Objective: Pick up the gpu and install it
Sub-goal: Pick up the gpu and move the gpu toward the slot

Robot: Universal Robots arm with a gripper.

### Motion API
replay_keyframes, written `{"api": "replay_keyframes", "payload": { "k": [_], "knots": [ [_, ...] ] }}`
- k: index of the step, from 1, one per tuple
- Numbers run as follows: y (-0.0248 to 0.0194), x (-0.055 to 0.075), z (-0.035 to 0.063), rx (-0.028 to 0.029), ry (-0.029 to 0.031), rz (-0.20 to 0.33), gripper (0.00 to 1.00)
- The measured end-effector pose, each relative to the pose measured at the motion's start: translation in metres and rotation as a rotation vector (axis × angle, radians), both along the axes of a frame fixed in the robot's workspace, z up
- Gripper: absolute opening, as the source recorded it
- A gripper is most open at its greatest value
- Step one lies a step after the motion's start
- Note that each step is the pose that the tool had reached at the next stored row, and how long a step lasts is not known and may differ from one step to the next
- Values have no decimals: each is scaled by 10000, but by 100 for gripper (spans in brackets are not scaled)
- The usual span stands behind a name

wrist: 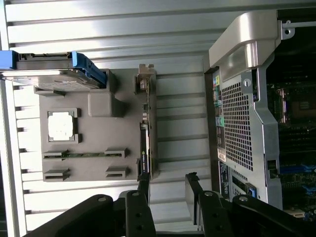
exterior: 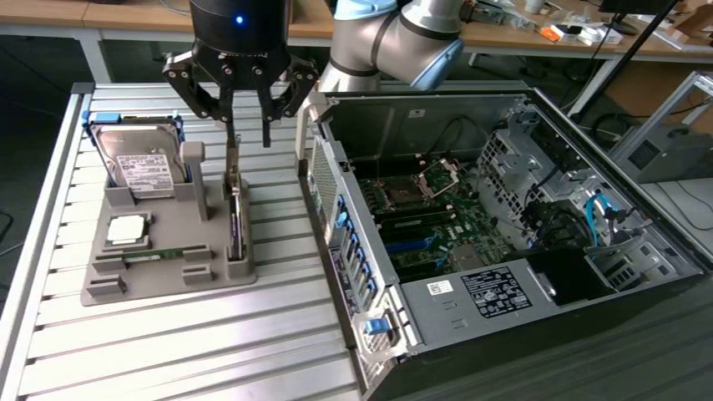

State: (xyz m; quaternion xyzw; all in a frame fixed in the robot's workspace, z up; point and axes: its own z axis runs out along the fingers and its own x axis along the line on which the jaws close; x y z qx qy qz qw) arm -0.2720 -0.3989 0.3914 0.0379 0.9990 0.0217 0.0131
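Slatted metal table (exterior: 167,351). Grey holder tray (exterior: 167,288) sits on it, toward the exterior view's left.

- Tray, left end: hard drive (exterior: 139,163) standing on edge in a blue-edged slot, label facing out.
- In front of it: CPU (exterior: 126,230) lying flat in a square recess.
- Just beside the CPU: memory stick (exterior: 167,253) on edge across two low supports.
- Tray, right edge: gpu (exterior: 235,221) seated upright on its long edge in a narrow slot, with its silver bracket (exterior: 232,163) at the far end and rising above the card. The card is in the tray and not lifted.
- Gripper (exterior: 247,134) hangs straight over the bracket end of the gpu, pointing down. Fingers (exterior: 269,117) are parted to a moderate gap and hold nothing. In the wrist view the gripper (wrist: 167,180) has one finger lined up with the card's edge and the other off to the side, toward the case. Whether a fingertip touches the bracket I cannot tell.
- Right of the tray, near it: open PC case (exterior: 356,242) lying on its side, its perforated rear panel toward the tray. Inside it are the motherboard (exterior: 435,225), with an empty CPU socket (exterior: 418,190), and a labelled power supply (exterior: 502,288) at the near end. Drive cage and cables are at the exterior view's far right.
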Motion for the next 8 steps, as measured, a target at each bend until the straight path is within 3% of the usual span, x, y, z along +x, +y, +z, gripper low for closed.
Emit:
{"api": "replay_keyframes", "payload": {
  "k": [8],
  "knots": [
    [0, -35, -17, 6, 1, 0, 42]
  ]
}}
